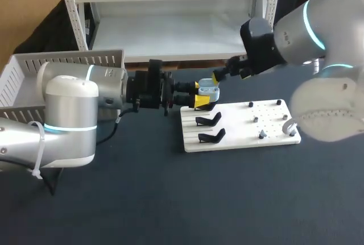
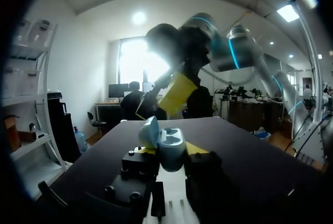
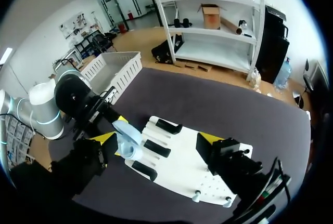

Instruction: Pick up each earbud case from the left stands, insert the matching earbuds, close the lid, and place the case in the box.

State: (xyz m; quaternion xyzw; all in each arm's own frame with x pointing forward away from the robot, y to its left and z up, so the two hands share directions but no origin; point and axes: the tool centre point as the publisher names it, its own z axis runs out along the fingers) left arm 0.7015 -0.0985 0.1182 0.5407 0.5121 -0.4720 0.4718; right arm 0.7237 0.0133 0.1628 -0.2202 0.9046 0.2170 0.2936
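Observation:
A light blue earbud case [image 1: 210, 92] with its lid open is held just above the white board's [image 1: 239, 140] far left corner, with my left gripper [image 1: 202, 93] shut on it. In the left wrist view the case [image 2: 167, 148] sits between the yellow fingertips [image 2: 196, 148], lid [image 2: 150, 131] raised. My right gripper [image 1: 224, 75] hangs open just above and behind the case, nothing between its fingers. From the right wrist the case [image 3: 128, 139] lies beside one finger [image 3: 104, 139]. Three empty black stands [image 1: 208, 120] remain on the board. Small earbuds [image 1: 261, 135] sit on pegs at its right.
A white slatted box [image 1: 23, 74] stands at the table's far left, behind my left arm; in the right wrist view the box [image 3: 112, 67] lies beyond that arm. The board [image 3: 179, 174] takes up the table's middle right. Dark table surface lies bare in front.

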